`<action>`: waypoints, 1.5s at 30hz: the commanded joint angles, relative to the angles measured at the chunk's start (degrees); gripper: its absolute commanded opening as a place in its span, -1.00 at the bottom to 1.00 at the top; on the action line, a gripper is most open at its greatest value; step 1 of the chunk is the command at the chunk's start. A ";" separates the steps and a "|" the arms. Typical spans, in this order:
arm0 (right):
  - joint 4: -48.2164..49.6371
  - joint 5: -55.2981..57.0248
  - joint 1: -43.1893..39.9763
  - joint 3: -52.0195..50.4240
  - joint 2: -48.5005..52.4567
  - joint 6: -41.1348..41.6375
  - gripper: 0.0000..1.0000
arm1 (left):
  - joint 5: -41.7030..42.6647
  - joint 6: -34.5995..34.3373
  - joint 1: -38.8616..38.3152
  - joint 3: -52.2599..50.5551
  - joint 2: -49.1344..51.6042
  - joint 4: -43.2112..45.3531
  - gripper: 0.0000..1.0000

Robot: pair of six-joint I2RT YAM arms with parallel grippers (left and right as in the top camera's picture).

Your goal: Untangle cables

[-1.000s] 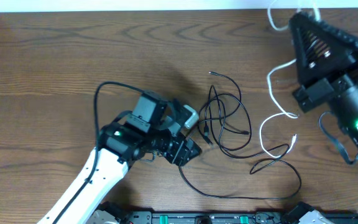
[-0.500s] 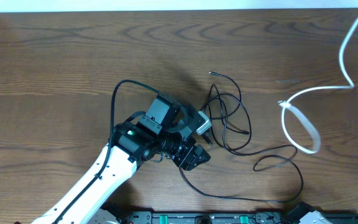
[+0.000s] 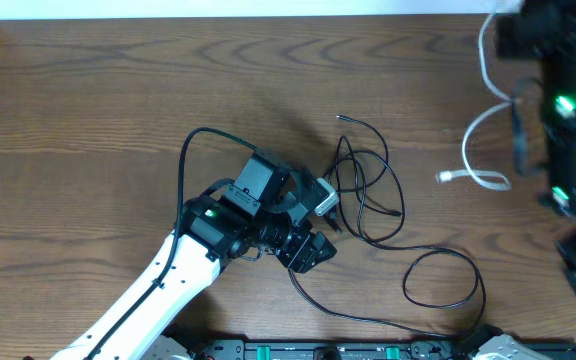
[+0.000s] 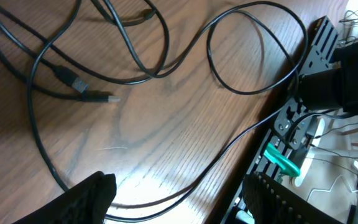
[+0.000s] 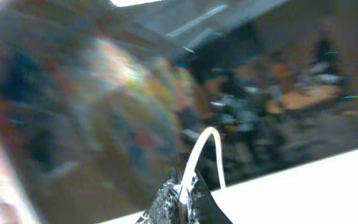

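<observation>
There are two grippers. The left gripper [image 4: 179, 186] has its jaws spread wide and holds nothing. The black cables [image 3: 368, 195] lie in one messy heap on the table [image 3: 88, 110], just ahead of those jaws. One black strand runs under the gap between them. Three little plug tips [image 4: 73, 81] show, but I cannot tell how many black cables there are. The right gripper [image 5: 180, 198] has its jaws pressed together, pinching the one white cable [image 5: 199, 146], which curves away from them.

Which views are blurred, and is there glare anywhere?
Overhead: the right arm is smeared, the black cables sharp. Left wrist: sharp, with a pale glare patch on the table. Right wrist: background blurred; only the white cable in the right claw reads clearly.
</observation>
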 commanded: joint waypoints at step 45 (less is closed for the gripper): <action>-50.73 -24.46 -84.59 -0.17 36.24 9.81 -0.97 | -1.33 0.13 -0.13 0.35 0.02 -8.31 0.42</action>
